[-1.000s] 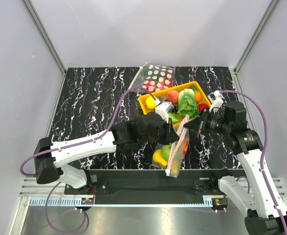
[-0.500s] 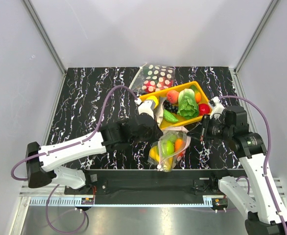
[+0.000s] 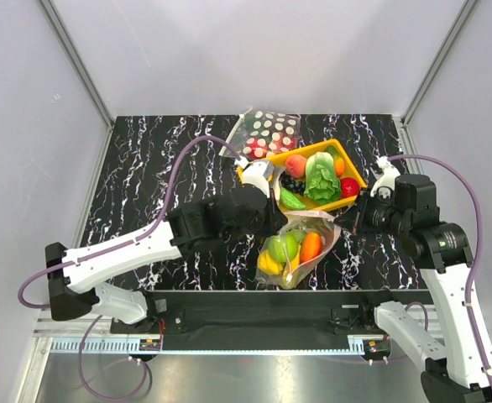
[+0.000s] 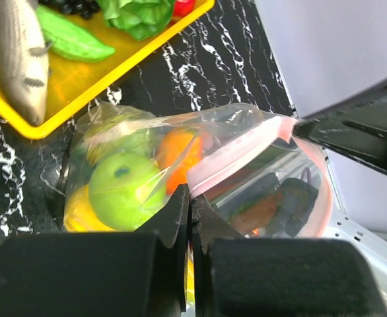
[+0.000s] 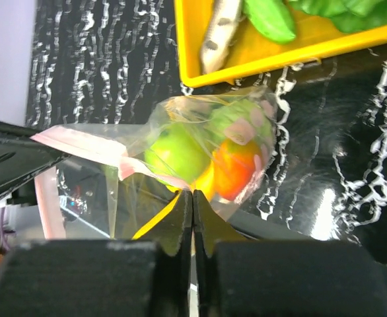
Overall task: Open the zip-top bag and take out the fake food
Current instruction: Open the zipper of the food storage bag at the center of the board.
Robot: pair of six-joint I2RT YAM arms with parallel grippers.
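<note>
Here, crinkly zip-top bag [image 3: 323, 238], pink mouth open, fake food [image 3: 282, 249] inside, left gripper [image 4: 190, 198], right gripper [image 5: 193, 196] clamping rim

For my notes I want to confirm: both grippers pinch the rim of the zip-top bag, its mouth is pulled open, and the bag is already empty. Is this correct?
Not empty: the left wrist view shows a green fruit and an orange piece inside the zip-top bag. The rest holds: the left gripper and the right gripper pinch its rim, and its mouth is pulled open.
</note>
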